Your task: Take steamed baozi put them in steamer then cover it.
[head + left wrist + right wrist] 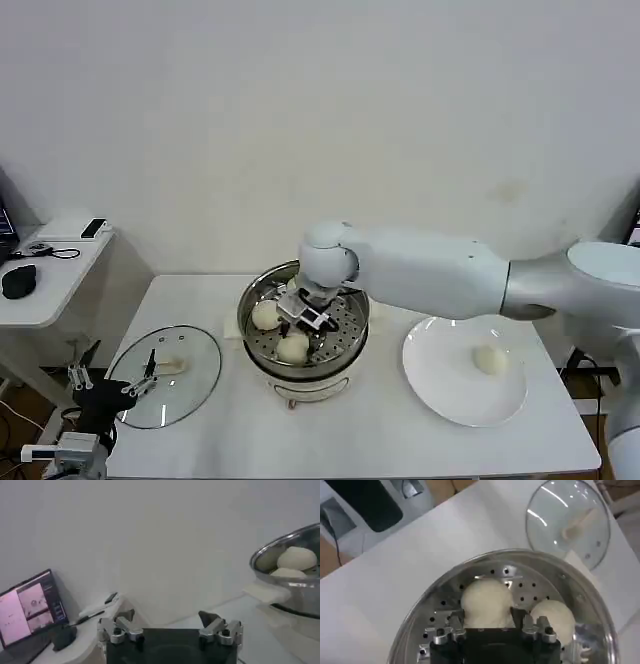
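A white tabletop (360, 430) stands against a plain pale wall, with a small side table (45, 270) at the robot's left carrying a laptop (30, 611) and a mouse (18, 281). The steamer (262, 352) sits mid-tabletop on its white base; on its perforated floor lie two baozi, one (265, 315) toward the robot's left and one (293, 348) nearer the robot. The right hand (312, 312) reaches down into the steamer; in the right wrist view its fingers (519, 617) sit on either side of the baozi (486, 601) nearer the robot resting on the holes, touching its flanks, another bun beside it. To the right, a white plate (440, 390) holds another baozi (488, 358). Left of the steamer, the glass lid (190, 385) lies flat on the tabletop. The left hand (110, 375) waits raised by the tabletop's left edge near the lid, fingers spread wide and holding nothing.
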### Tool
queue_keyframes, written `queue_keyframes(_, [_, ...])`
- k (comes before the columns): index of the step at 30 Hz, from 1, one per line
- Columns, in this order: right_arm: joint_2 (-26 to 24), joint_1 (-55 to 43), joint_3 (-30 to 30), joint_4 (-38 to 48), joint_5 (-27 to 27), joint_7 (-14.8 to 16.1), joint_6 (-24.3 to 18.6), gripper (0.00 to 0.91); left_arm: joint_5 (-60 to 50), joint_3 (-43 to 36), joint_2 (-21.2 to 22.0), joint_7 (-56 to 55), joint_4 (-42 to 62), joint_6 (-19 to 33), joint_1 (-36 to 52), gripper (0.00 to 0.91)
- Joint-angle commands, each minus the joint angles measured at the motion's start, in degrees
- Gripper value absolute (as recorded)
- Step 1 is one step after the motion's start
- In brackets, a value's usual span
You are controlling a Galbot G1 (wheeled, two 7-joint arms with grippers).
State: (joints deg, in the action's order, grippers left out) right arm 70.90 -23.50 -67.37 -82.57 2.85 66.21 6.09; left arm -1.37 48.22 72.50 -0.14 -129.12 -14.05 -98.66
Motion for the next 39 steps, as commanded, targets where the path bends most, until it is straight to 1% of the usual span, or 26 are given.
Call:
queue_keyframes(1, [0.75, 0.30, -0.35, -0.03, -1.23, 0.24, -1.05, 0.645, -0.01, -0.04, 0.14, -0.03, 0.14, 0.05, 0.03, 0.907])
queue_keyframes(2, [0.73, 0.31, -0.34, -0.05, -1.26, 0.23, -1.07, 0.645, -0.01, -0.05, 0.16, -0.03, 0.13, 0.04, 0.04, 0.907])
queue_keyframes(3, [0.71, 0.32, -0.33, -0.06, -1.30, 0.22, -1.06, 0.867, 0.00, -0.07, 0.17, -0.03, 0.13, 0.04, 0.04, 0.907])
queue_keyframes(4, [0.67, 0.28, -0.33, -0.06, -1.32, 0.11, -1.19, 0.867, -0.01, -0.08, 0.15, -0.03, 0.10, 0.05, 0.01, 0.907])
queue_keyframes(5, [0.65, 0.30, -0.32, 0.01, -1.28, -0.24, -1.32, 0.907, 0.00, -0.07, 0.15, -0.04, 0.07, 0.04, 0.01, 0.907])
queue_keyframes(14, [-0.62, -1.00, 0.95, 0.09, -1.16, -0.78, -1.88, 0.907, 0.19, 0.01, -0.02, -0.03, -0.04, 0.03, 0.02, 0.907])
queue_keyframes(18, [-3.06, -2.38, 3.01, 0.20, -0.40, -1.19, -1.23, 0.907, 0.28, -0.13, -0.22, -0.02, 0.07, 0.04, 0.20, 0.907])
queue_keyframes(20, [-4.77, -2.93, 4.78, 0.24, -0.51, -1.41, -0.01, 0.907, 0.48, -0.06, -0.41, -0.02, 0.07, -0.01, 0.24, 0.907])
queue_keyframes(21, [-6.22, -3.61, 5.79, 0.25, -0.16, -1.39, 0.97, 0.907, 0.48, 0.02, -0.56, -0.04, 0.09, 0.00, 0.18, 0.907])
queue_keyframes(24, [-9.45, -5.30, 6.73, 0.14, 0.65, -1.37, 1.87, 0.907, 0.69, 0.36, -1.56, 0.00, 0.16, 0.05, -0.23, 0.907])
queue_keyframes(29, [-19.44, -7.97, 5.53, -2.10, 1.78, -1.40, 4.92, 0.907, 0.92, -0.08, -2.36, 0.01, 0.36, -0.01, 0.19, 0.907])
queue_keyframes(30, [-19.74, -8.03, 5.24, -2.28, 1.78, -1.41, 5.02, 0.907, 0.88, -0.28, -2.42, 0.03, 0.38, -0.03, 0.29, 0.907])
queue_keyframes(33, [-26.35, -7.86, 4.93, -3.72, 2.12, -1.54, 6.72, 0.907, 0.73, -1.55, -2.64, 0.03, 0.40, -0.07, 0.89, 0.907])
queue_keyframes(36, [-32.49, -4.69, 6.70, -5.30, 1.68, -1.74, 7.41, 0.907, 0.80, -2.30, -2.89, 0.06, 0.51, -0.07, 1.25, 0.907])
queue_keyframes(39, [-40.21, -0.46, 8.90, -7.02, -0.84, -1.76, 7.13, 0.907, 0.73, -3.06, -3.53, 0.03, 1.04, -0.01, 1.28, 0.907])
